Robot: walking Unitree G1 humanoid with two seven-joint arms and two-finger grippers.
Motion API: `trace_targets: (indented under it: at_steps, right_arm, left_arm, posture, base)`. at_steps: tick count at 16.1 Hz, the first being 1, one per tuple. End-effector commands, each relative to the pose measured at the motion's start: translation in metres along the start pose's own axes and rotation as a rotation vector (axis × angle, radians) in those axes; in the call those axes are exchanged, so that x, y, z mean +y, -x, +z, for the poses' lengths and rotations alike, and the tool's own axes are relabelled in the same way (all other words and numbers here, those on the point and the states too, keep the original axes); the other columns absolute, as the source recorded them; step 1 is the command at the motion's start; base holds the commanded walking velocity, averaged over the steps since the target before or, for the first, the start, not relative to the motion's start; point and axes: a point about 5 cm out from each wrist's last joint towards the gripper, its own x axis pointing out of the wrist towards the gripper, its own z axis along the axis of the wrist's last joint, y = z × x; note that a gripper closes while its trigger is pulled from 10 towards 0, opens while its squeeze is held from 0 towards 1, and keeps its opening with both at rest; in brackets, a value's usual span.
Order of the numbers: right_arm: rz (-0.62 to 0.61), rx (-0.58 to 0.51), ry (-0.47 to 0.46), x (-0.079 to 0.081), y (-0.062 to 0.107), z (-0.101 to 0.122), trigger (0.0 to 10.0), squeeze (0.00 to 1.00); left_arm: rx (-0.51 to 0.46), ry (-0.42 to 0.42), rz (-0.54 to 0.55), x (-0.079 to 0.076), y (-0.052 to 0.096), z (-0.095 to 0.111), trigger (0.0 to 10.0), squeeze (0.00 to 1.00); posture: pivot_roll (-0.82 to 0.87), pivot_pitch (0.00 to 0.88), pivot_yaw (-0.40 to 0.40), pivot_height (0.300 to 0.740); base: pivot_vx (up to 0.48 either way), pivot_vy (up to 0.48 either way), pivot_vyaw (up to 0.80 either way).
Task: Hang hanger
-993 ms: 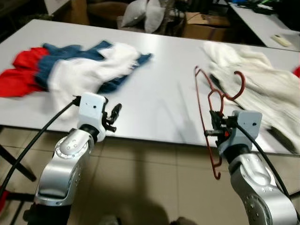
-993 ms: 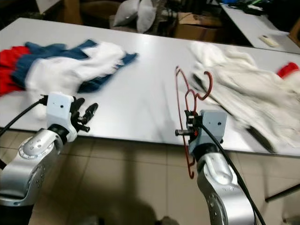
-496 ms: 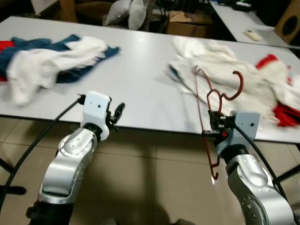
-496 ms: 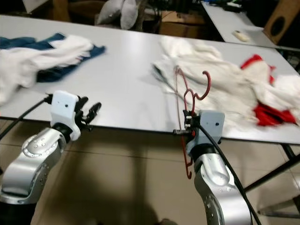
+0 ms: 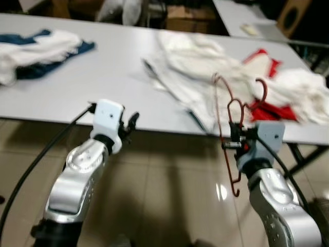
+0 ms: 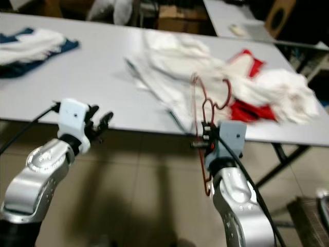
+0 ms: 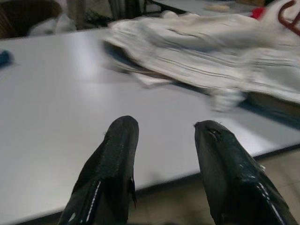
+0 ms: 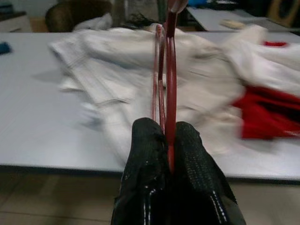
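Carrying step: hanger (image 5: 230, 135) clenched upright in right fingers (image 8: 187, 154), just off desk (image 5: 77, 87) edge; left fingers (image 7: 117, 159) spread, idle. Rail unseen; next, probably locating one.

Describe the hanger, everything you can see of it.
The hanger is a thin dark-red one, wire-like in look, with a curled hook at the top. The right gripper is shut on it, fingers pinched around its bars near the neck. It is held upright and edge-on, hook uppermost, its lower end hanging down past the gripper over the tiled floor. It sits in front of the table edge, with white clothes behind it, apparently not touching them.
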Motion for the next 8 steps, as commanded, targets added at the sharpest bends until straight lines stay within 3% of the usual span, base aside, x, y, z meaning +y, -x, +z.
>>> trace_targets:
  at_steps: [1,2,8]
  right_arm:
    - [-0.013,-0.01,0.008,-0.002,0.0003,0.003,10.0,0.0]
    - [-0.013,-0.007,0.003,-0.0029,-0.0005,0.0025,10.0,0.0]
    - [-0.007,-0.012,0.057,-0.0044,0.0,0.0019,10.0,0.0]
  left_arm:
    - [-0.01,-0.026,-0.021,-0.0042,-0.0004,0.0025,10.0,0.0]
    - [-0.002,-0.062,-0.04,-0.009,-0.0005,0.0004,10.0,0.0]
    - [-0.003,-0.01,-0.017,-0.0061,-0.0026,-0.0056,10.0,0.0]
  posture:
    - [-0.02,0.061,-0.036,0.74]
    - [-0.03,0.056,-0.037,0.74]
    - [-0.05,0.023,-0.032,0.74]
  base:
    - [0.0,0.0,0.0]
    - [0.0,0.0,0.0]
    - [0.0,0.0,0.0]
